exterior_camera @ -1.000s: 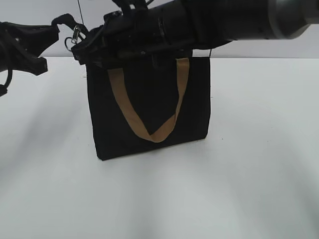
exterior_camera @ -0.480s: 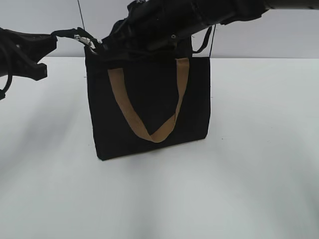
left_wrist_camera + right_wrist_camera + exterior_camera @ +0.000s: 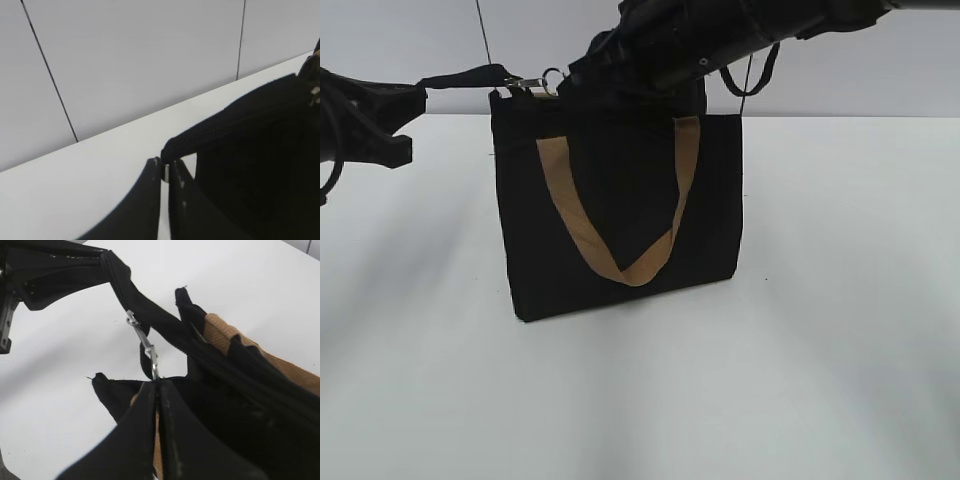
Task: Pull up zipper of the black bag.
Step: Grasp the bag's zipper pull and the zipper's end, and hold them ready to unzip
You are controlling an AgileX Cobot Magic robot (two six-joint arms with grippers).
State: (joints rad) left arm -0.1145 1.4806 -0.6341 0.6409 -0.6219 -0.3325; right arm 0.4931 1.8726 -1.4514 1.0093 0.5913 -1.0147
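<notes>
I see the black bag (image 3: pixel 620 215) standing upright mid-surface (image 3: pixel 840 350). My left pincer (image 3: pixel 165 170) is clenched on the zipper's (image 3: pixel 165 330) tail end; my right pincer (image 3: pixel 157 385) pinches its metal pull tab (image 3: pixel 145 345).

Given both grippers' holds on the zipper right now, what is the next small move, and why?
Probably the right gripper should draw the silvery pull tab further along the zipper, toward the black bag's far end. It is shut on the tab near the start, while the left gripper holds the zipper's end tail taut.
</notes>
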